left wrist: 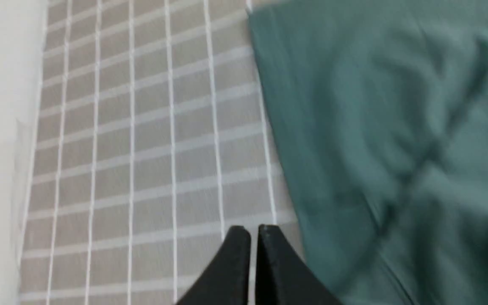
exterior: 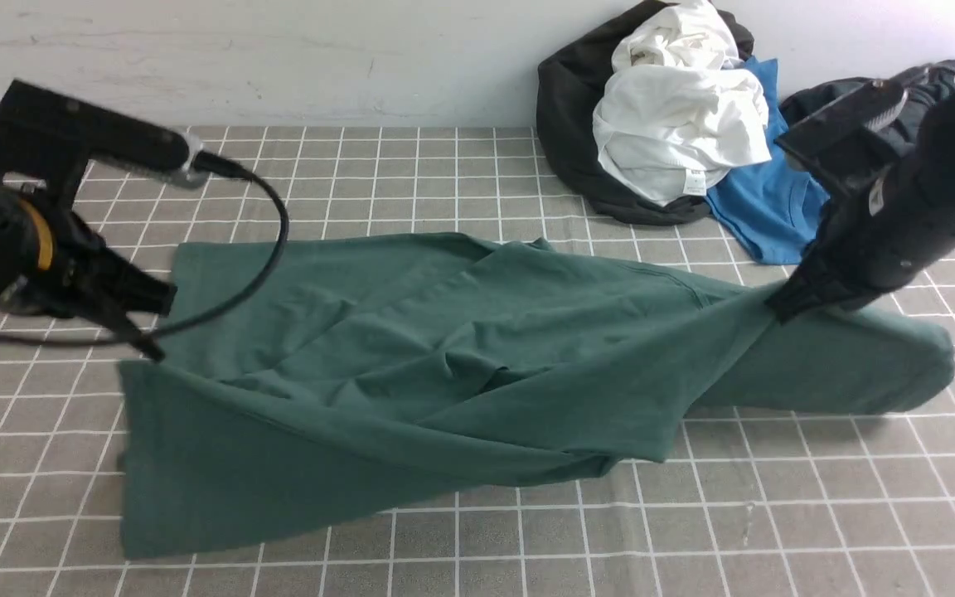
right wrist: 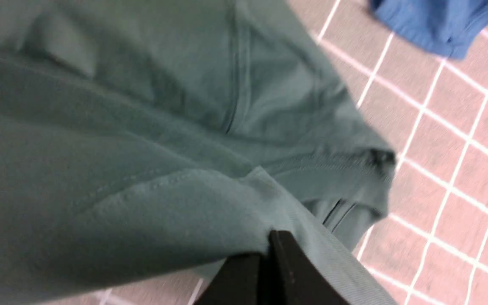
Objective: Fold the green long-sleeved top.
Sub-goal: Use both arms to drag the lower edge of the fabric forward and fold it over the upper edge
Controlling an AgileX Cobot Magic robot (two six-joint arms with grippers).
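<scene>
- Grey checked cloth is covering the table (exterior: pixel 444 166), which is running back to a white wall (exterior: pixel 278 58) along the top of the frame.
- The green long-sleeved top (exterior: pixel 411 365) is lying wrinkled across the centre of the front view. Its long axis is running from the lower left toward the centre right of the frame.
- The right end effector (exterior: pixel 780 308) is clenching a fold of the top at centre right and is holding it raised off the table. In the right wrist view, fabric is sitting pinched at the jaw tips.
- The left end effector (exterior: pixel 152 350) is clenched on nothing and is hanging at centre left, just beside the top's left edge. In the left wrist view, its jaws are meeting over bare cloth.
- From the held fold, the bulk of the top is lying toward frame left, so a fold would likely be travelling that way, along the long axis.
- The right arm is the one already engaging the garment. The left arm is nearer the broad straight edge at lower left.
- Bare table is showing along the bottom and at the upper left of the frame.
- A dark grey garment (exterior: pixel 577 166), a white garment (exterior: pixel 676 124) and a blue shirt (exterior: pixel 768 215) are piling at the upper right. The blue shirt is lying near the held fold but apart from it, so that side is probably offering the least room.
</scene>
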